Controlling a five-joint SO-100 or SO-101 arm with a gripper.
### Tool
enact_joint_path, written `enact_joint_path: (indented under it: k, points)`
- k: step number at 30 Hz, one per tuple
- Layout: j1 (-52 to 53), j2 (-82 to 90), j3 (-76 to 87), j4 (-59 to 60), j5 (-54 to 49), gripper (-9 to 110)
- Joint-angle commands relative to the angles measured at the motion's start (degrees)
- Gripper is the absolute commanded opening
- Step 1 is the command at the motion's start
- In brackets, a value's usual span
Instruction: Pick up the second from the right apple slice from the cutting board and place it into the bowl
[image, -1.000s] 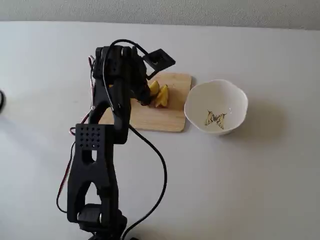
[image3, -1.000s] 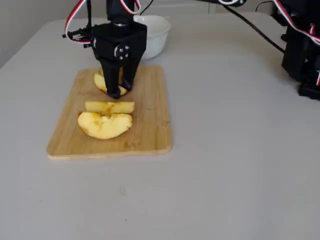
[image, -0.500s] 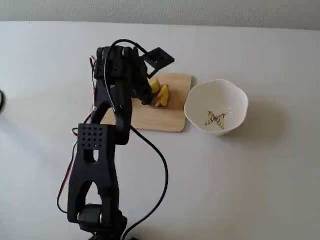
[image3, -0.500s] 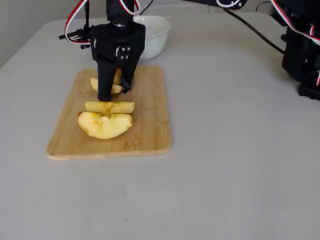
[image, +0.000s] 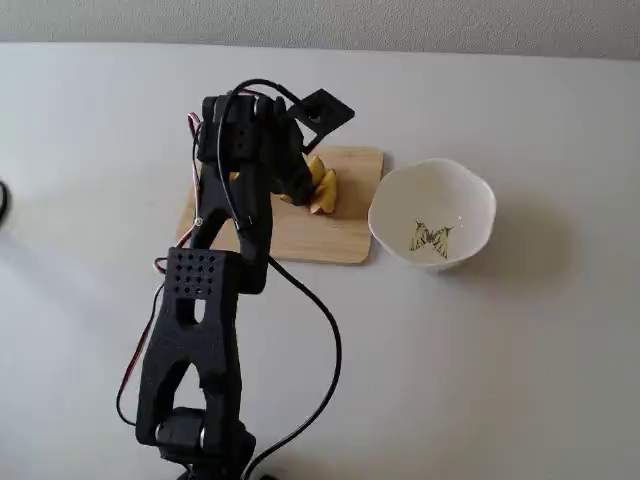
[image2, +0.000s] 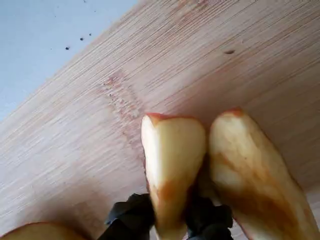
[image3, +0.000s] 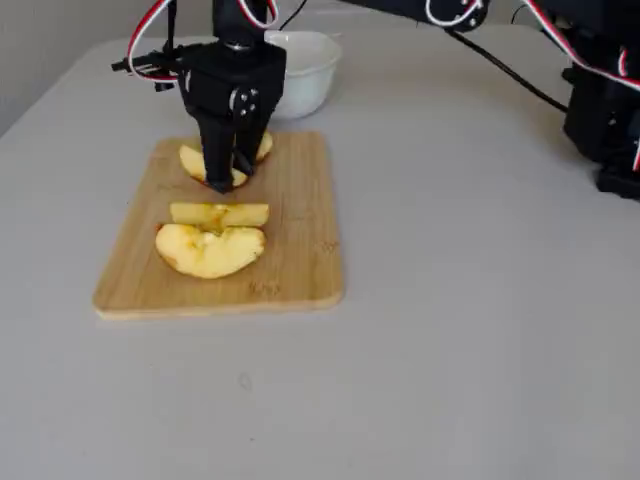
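The cutting board (image: 330, 240) lies left of the white lobed bowl (image: 478, 196) with its butterfly mark. My gripper (image: 300, 190) is down on the board. In the wrist view my gripper (image2: 170, 220) is shut on the apple slice (image2: 172, 160), one black finger (image2: 131, 219) on each side of it; the slice still touches the board (image2: 200, 60). In a fixed view my gripper (image3: 225, 180) stands upright over this slice (image3: 194, 162), the second one from the bowl (image3: 322, 62). The arm hides most of the slice in the other fixed view.
Another wedge (image2: 255, 180) lies close beside the held one. Two more wedges (image3: 210, 250) lie on the near half of the board (image3: 300, 250). The arm's base and cables (image3: 600, 100) stand at the right. A black cable (image: 325, 350) loops on the table.
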Motion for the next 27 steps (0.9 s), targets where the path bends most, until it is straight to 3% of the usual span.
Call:
enact_joint_path:
  k: [1, 16, 27]
  points:
    - [-0.09, -2.20, -10.81, 2.02, 1.58, 0]
    - [-2.29, 13.97, -17.58, 7.12, 11.78, 0]
    - [12.74, 24.96, -11.34, 10.11, 13.36, 0]
